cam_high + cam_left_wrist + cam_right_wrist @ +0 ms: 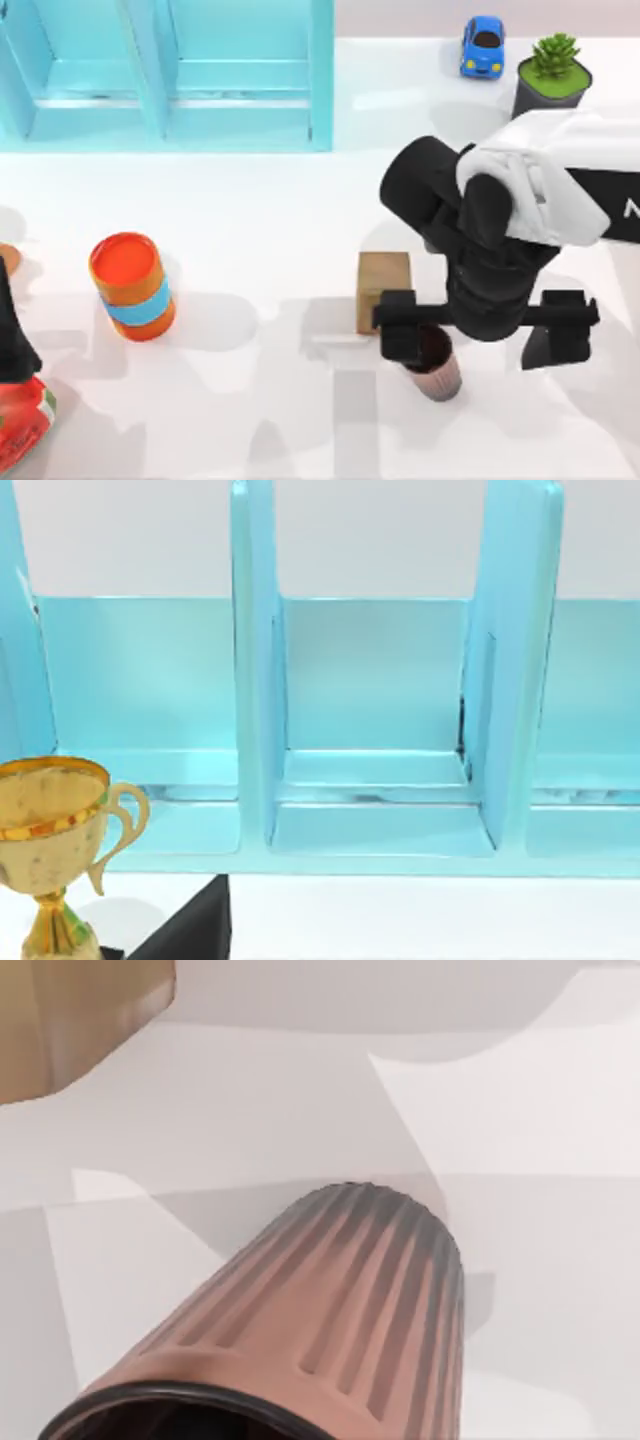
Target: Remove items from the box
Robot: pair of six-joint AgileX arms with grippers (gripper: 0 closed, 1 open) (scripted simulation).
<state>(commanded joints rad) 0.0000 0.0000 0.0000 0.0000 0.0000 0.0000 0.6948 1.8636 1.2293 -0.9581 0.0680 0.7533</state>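
A small brown ribbed cup point(441, 371) with a dark inside stands on the white table, right of centre. A tan-brown block point(383, 284) sits just behind it to the left. My right gripper point(480, 340) hangs over the cup, open wide, and the cup lies under its left finger rather than centred between the two. The right wrist view looks down the cup's ribbed side point(340, 1310), with a corner of the block point(70, 1020) beside it. The light blue box point(320, 90) stands at the back left, its compartments point(375, 780) bare. My left arm point(12, 340) is parked at the left edge.
An orange barrel with a blue band point(132, 285) stands at mid-left. A blue toy car point(483, 45) and a potted plant point(550, 75) sit at the back right. A gold trophy point(50, 830) stands near the left arm, and a red object point(20, 420) lies at the front left corner.
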